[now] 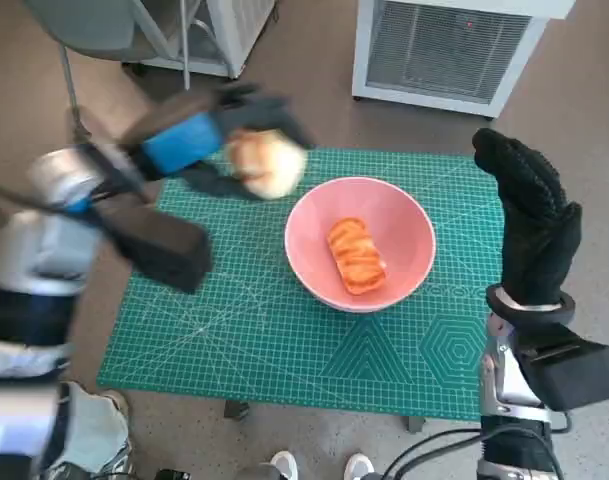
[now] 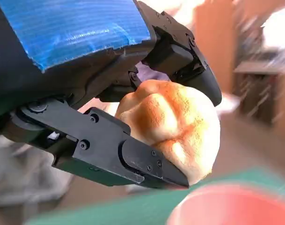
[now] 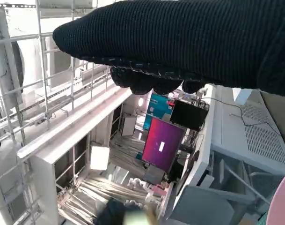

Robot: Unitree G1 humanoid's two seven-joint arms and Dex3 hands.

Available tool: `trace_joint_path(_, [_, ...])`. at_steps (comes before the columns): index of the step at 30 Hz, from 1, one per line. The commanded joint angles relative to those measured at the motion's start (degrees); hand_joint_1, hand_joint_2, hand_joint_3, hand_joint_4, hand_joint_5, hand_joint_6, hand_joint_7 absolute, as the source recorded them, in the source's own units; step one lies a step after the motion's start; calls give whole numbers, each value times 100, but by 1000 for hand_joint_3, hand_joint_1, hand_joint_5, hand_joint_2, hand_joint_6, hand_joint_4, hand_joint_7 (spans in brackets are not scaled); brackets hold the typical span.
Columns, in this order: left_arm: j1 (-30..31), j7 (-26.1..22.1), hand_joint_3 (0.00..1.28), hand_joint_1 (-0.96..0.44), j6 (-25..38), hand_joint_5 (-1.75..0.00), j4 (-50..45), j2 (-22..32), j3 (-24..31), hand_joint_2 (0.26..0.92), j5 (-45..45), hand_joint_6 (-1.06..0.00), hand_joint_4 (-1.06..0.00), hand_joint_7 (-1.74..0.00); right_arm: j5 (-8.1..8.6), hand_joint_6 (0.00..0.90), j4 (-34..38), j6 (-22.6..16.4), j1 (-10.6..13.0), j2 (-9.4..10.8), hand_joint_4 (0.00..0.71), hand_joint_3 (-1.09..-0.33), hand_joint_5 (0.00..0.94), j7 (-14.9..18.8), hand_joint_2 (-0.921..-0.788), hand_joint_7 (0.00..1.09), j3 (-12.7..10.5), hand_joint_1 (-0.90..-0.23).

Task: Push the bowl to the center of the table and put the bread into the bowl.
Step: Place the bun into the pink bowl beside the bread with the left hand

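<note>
Our left hand [image 1: 199, 140] grips a pale bread roll [image 1: 267, 163] in the air just beside the pink bowl [image 1: 404, 215], ready to drop it in; one orange bread [image 1: 356, 255] already lies inside. Our right hand [image 1: 529, 215] stands empty, fingers extended, beside the worktop [image 1: 234, 330].

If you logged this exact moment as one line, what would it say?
left hand: holds bread roll beside bowl | right hand: raised, holding nothing | pink bowl: contains one orange bread piece
</note>
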Motion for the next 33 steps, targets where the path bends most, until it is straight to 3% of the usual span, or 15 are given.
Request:
trace_joint_path(1, [-414, 436, 84, 0, -304, -1171, 759, -517, -387, 921, 316, -693, -589, -1191, -127, -1, 41, -1, 83, 29, 308, -811, 1, -60, -921, 646, 35, -514])
trace_joint_path(11, [-1074, 806, 79, 0, -550, -1135, 2488, -1356, -1232, 920, 958, -655, -639, -1219, -251, -1, -126, 93, 189, -16, 309, -839, 2, -110, -921, 632, 42, -499])
trace_joint_path(20, [-1175, 749, 86, 0, -361, -1182, 3377, -1864, -1688, 921, 1219, -613, -660, -1197, -261, -1, -379, 235, 312, -29, 310, -842, 2, -122, -921, 630, 45, -511])
trace_joint_path(22, [-1135, 641, 118, 0, -276, -1235, 3452, -1919, -1713, 921, 1187, -556, -651, -1205, -275, -1, -432, 269, 326, -25, 311, -841, 3, -134, -921, 630, 48, -512])
trace_joint_path(24, [-1088, 470, 160, 171, -157, -1305, 3487, -1961, -1706, 921, 1134, -477, -591, -924, -279, -1, -472, 293, 339, -29, 312, -841, 3, -139, -921, 631, 43, -512])
trace_joint_path(26, [-1032, 274, 106, 58, -22, -648, 3464, -1974, -1684, 857, 1072, -402, -411, -532, -283, -1, -494, 307, 341, -24, 311, -840, 3, -148, -921, 629, 40, -514])
trace_joint_path(28, [-952, 70, 76, 17, 155, -336, 3356, -1965, -1651, 834, 1017, -366, -332, -353, -264, -1, -500, 311, 331, -13, 312, -839, 4, -154, -921, 630, 33, -513])
trace_joint_path(29, [-917, -17, 64, 0, 241, -217, 3278, -1952, -1639, 823, 996, -352, -299, -284, -251, -1, -502, 312, 328, -8, 313, -838, 4, -155, -921, 631, 30, -513])
trace_joint_path(33, [-848, -131, 40, -55, 346, -57, 3062, -1854, -1627, 803, 947, -328, -228, -185, -253, -1, -483, 306, 297, 11, 314, -835, 5, -177, -921, 633, 29, -513])
